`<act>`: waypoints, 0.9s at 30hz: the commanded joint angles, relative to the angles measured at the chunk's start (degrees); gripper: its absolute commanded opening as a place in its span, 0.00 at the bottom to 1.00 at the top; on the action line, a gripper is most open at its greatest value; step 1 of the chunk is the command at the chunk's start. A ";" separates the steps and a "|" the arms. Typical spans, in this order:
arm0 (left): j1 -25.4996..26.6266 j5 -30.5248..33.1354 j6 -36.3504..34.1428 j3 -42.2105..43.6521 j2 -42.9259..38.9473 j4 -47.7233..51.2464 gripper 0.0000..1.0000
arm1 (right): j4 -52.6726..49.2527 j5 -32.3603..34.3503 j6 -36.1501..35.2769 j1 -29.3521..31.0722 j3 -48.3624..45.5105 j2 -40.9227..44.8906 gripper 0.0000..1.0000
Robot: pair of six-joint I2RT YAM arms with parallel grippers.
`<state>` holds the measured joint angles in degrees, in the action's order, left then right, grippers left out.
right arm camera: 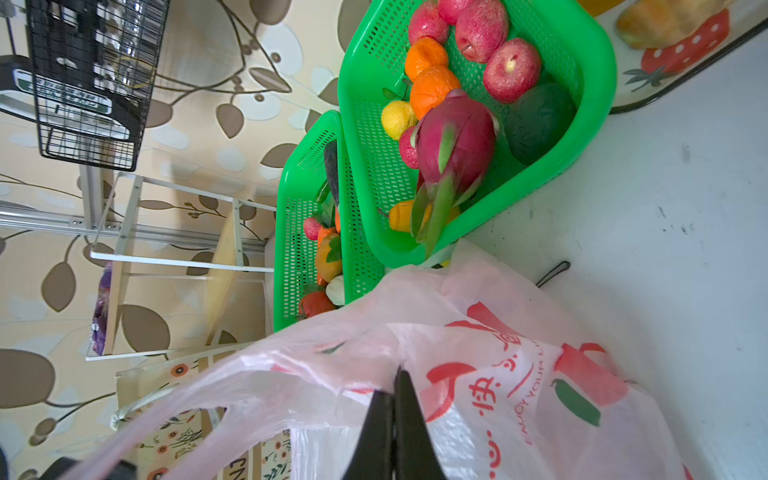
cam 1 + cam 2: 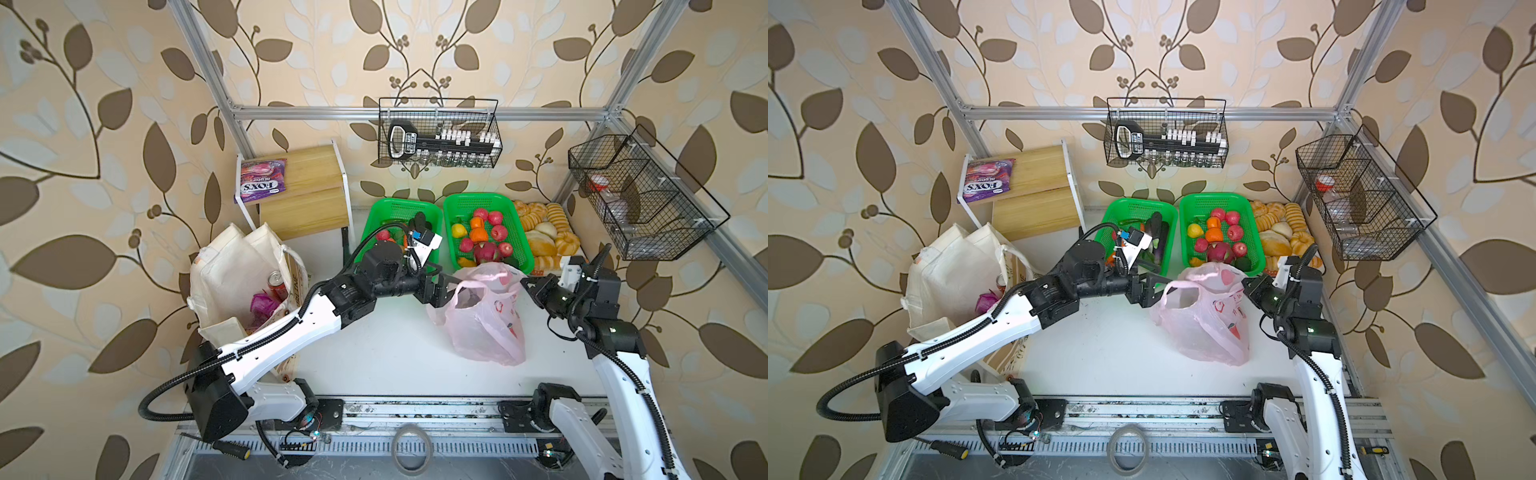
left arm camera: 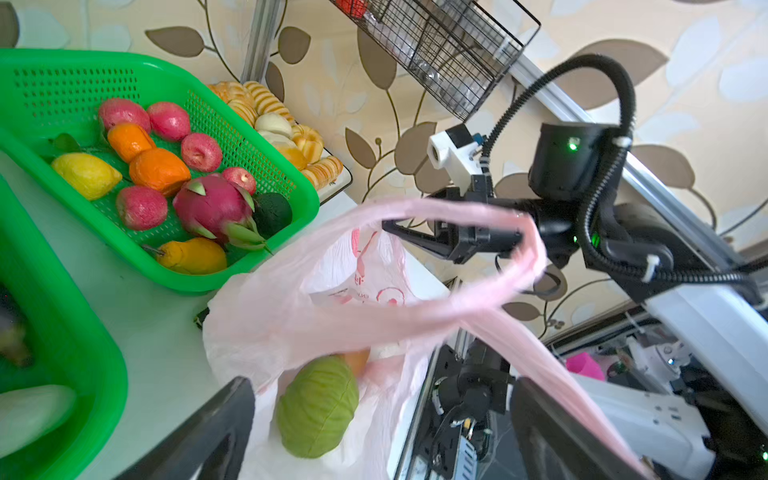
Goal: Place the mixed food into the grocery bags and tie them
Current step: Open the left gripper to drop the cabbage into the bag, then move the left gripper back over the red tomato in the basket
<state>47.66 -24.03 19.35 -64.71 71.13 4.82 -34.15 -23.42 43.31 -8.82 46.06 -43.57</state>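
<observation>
Hanging wide open beside the pink bag, the left claw grips nothing. In its wrist view a blurred handle strip lies across one finger.

Right claw closed tight, tips pinched on the bag's thin rim on the opposite side.

Bag stands on the table, mouth gaping, just in front of the fruit basket and touching its near edge. Cabbage sits inside the bag; something orange beside it, too hidden to name.

Tote stands well apart at the table's left edge, open, with the can and a purple packet inside.

Pink bag's handles not tied.
</observation>
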 commanded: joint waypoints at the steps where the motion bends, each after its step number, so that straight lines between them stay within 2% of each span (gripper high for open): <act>1: -0.02 0.90 -8.10 -0.90 -2.23 10.42 0.99 | -1.05 0.99 -1.78 -0.19 1.01 -0.09 0.00; 4: -0.02 5.64 -10.96 0.13 -5.78 14.07 0.99 | 0.42 0.26 -0.40 -0.23 0.28 -0.20 0.00; 8: -0.32 8.09 -13.19 4.55 -11.98 10.43 0.99 | 1.36 -0.85 0.53 -0.23 -0.36 -0.32 0.00; 11: -1.96 13.34 -12.25 5.45 -12.94 9.54 0.99 | 1.92 -2.19 1.15 -0.20 -0.62 -0.35 0.00; 13: -5.07 17.72 -10.02 3.65 -10.46 12.52 0.96 | 2.28 -2.89 1.79 -0.23 -0.73 -0.34 0.00; 15: -9.56 20.29 -6.47 1.23 -6.47 16.44 0.88 | 2.45 -3.38 2.29 -0.16 -0.72 -0.15 0.00; 18: -15.47 18.76 -1.93 -1.02 -1.34 19.21 0.82 | 2.45 -3.56 2.31 0.03 -0.65 0.14 0.00; 20: -17.54 19.90 -0.61 -2.88 1.86 21.89 0.79 | 2.47 -3.63 2.26 0.19 -0.58 0.17 0.00; 24: -19.76 25.47 -1.61 -10.88 10.74 32.12 0.84 | 2.81 -3.69 2.44 0.60 -0.45 0.38 0.00; 27: -20.63 25.66 -4.91 -18.76 19.99 40.65 0.89 | 2.70 -3.95 2.39 0.56 -0.18 0.43 0.00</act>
<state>27.64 -1.39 16.60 -76.93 86.94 35.68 -31.99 -26.41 44.99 -8.56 46.02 -43.88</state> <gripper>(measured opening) 0.882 0.047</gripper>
